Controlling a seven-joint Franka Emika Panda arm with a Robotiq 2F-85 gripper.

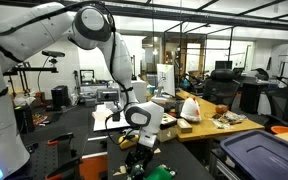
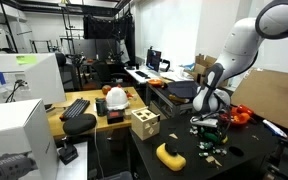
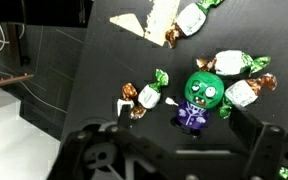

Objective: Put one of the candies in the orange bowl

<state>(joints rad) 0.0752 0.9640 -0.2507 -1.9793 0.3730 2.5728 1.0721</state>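
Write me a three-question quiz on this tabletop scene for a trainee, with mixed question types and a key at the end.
1. True or false: the gripper is shut in the wrist view.
2. Multiple choice: what colour is the head of the toy figure lying among the candies? A red, B green, C blue.
3. Fill in: the candies lie on a ___ tabletop.

Key: 1 false, it is open and empty; 2 B; 3 black.
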